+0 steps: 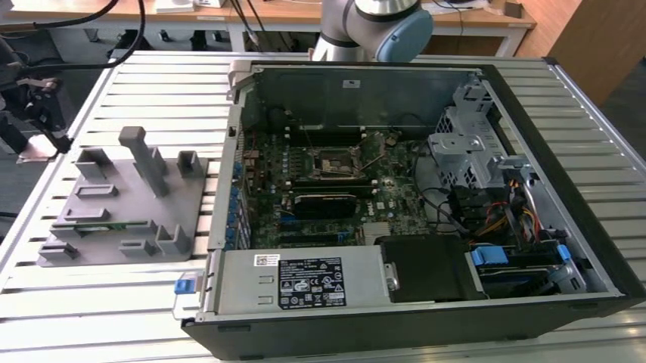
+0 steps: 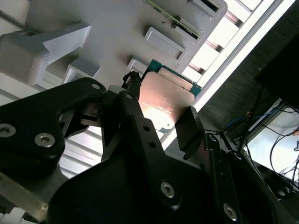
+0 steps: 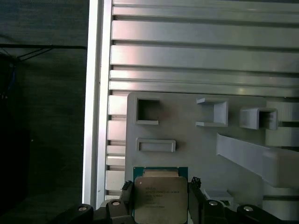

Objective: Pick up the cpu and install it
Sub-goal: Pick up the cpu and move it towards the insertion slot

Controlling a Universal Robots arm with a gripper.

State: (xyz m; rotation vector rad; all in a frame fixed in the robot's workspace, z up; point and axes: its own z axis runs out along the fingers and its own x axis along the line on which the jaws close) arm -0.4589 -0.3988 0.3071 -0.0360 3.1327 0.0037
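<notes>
Pinching the cpu (image 3: 160, 199) by opposite edges, black fingers (image 3: 195, 193) flank its square silver-grey metal top with green rim.

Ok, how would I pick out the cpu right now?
Find the pale grey fixture tray on the slatted metal table. In the first wrist view, the cpu is by the tray's edge, clamped in the black tool. It is a flat square with a silver-grey metal top on a green board, unlike the tray's plain grey pockets.
</notes>
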